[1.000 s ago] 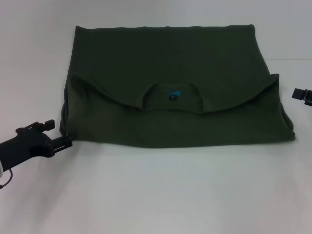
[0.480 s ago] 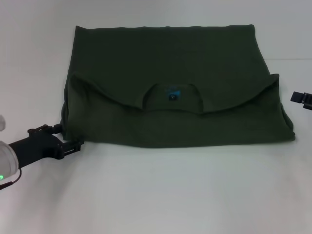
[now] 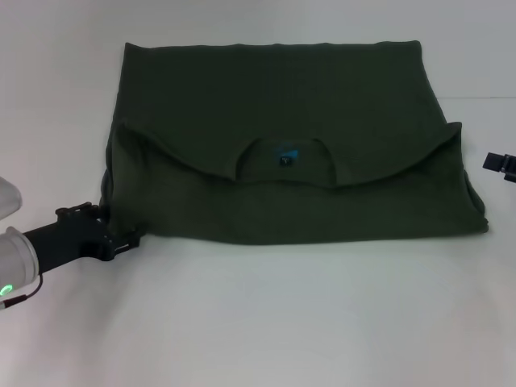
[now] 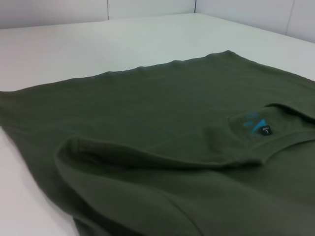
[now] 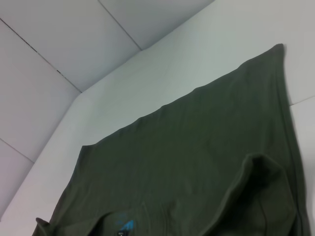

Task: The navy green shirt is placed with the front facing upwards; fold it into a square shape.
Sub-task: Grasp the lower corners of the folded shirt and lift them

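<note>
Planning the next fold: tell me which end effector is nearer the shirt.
Left. The left end effector sits at the near left corner of the navy green shirt, about touching its edge; the right end effector stands off its right side, clearly apart.

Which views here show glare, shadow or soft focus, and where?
Head view: even light, table washed near-white, faint shadow under the left gripper, shirt folds hard to read. Left wrist view: near cloth soft, neck label fairly sharp. Right wrist view: nearest sleeve fold blurred.
</note>
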Motion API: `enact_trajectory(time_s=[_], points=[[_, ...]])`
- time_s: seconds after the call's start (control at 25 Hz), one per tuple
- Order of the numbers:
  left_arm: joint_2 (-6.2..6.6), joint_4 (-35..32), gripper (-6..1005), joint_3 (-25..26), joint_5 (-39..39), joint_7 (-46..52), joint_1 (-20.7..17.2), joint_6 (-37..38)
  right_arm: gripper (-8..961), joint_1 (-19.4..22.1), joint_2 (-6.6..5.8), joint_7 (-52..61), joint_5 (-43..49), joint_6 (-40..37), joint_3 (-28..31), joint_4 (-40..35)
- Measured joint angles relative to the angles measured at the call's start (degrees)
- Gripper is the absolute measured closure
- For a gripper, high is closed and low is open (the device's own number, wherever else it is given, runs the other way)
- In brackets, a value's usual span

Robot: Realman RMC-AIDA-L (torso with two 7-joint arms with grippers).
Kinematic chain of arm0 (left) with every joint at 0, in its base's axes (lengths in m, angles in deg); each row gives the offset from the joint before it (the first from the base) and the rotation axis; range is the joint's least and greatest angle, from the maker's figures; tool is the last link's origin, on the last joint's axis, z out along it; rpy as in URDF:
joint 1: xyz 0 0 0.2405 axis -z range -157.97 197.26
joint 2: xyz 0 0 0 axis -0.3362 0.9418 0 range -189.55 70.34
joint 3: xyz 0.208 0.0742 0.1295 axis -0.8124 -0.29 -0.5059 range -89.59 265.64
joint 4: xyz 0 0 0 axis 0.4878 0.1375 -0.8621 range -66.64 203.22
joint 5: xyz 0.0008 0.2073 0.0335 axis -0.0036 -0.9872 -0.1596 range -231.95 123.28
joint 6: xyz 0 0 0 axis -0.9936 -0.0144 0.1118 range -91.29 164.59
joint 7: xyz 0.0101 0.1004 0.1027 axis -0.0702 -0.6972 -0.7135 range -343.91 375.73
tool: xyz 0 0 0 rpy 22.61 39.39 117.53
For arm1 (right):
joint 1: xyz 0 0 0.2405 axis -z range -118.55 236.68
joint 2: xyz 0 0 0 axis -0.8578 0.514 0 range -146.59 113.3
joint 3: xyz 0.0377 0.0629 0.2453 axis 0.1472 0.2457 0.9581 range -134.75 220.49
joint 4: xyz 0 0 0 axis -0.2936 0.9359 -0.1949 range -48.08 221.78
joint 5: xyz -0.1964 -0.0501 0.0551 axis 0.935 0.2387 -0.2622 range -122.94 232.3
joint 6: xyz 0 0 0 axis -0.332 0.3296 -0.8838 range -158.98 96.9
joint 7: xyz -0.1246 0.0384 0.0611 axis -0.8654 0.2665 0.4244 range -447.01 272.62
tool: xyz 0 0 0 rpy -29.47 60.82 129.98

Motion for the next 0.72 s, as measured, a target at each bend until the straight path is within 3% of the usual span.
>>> enact_trajectory(time_s=[0.32, 0.72], points=[[0.09, -0.28, 361, 0.67, 0.00, 0.32, 0.04, -0.63, 203, 0.57, 0.06, -0.23, -0.02, 0.00, 0.27, 0.00], [0.09, -1.02, 798, 0.36, 0.00, 0.51, -0.20, -0.16, 205, 0.56, -0.63, 0.22, 2.26, -0.25, -0.20, 0.00]])
